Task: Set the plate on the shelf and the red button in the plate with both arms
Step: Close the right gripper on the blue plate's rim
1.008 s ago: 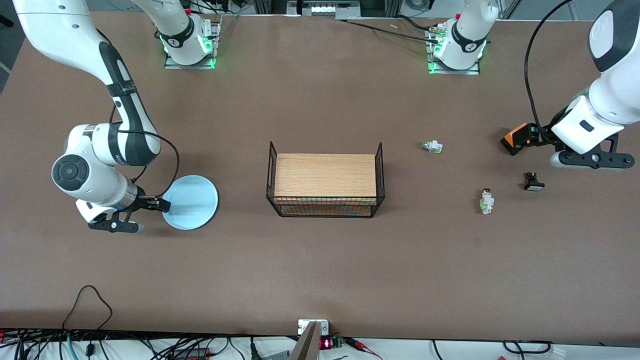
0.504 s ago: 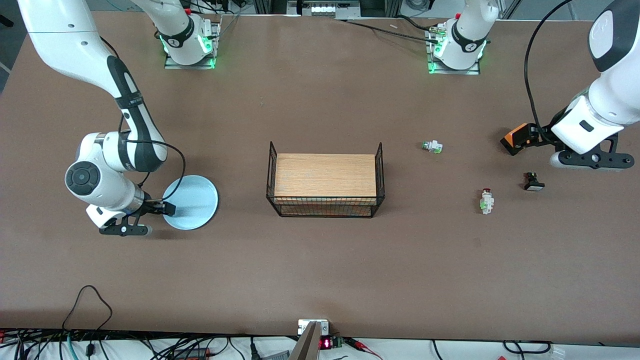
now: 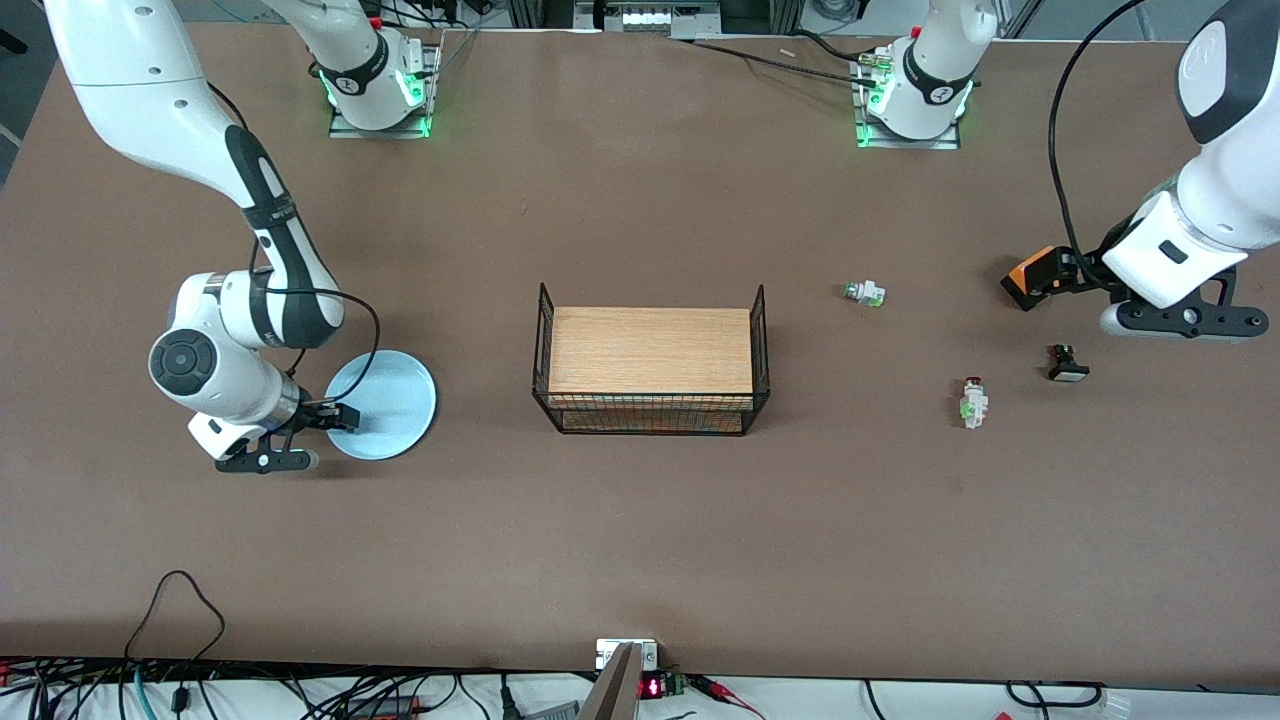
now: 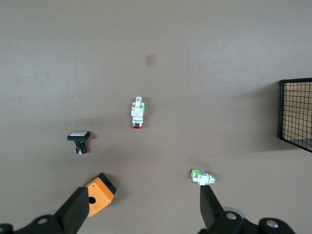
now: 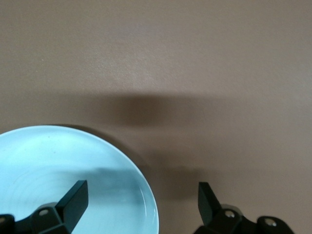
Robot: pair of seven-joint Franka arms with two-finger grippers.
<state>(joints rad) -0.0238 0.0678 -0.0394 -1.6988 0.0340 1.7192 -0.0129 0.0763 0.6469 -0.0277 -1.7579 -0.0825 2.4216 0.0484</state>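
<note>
The pale-blue plate [image 3: 395, 395] lies flat on the table toward the right arm's end. My right gripper [image 3: 322, 433] is low at the plate's edge nearest that end and is open. In the right wrist view the plate's rim [image 5: 148, 204] lies between the fingers of the right gripper [image 5: 141, 204], one finger over the plate and one over bare table. The red button [image 3: 973, 402] lies on its side toward the left arm's end; it also shows in the left wrist view [image 4: 137, 113]. My left gripper [image 3: 1185, 322] hangs open and empty above the table near it, and shows in its own view [image 4: 144, 210].
The wooden-topped wire rack [image 3: 650, 362] stands mid-table. A white part without a red cap [image 3: 865, 293], a small black part [image 3: 1067, 364] and an orange box [image 3: 1030, 277] lie around the red button. Cables run along the table's front edge.
My right gripper has moved in toward the plate, and its fingers now straddle the rim. The left arm, plate and small parts have not moved.
</note>
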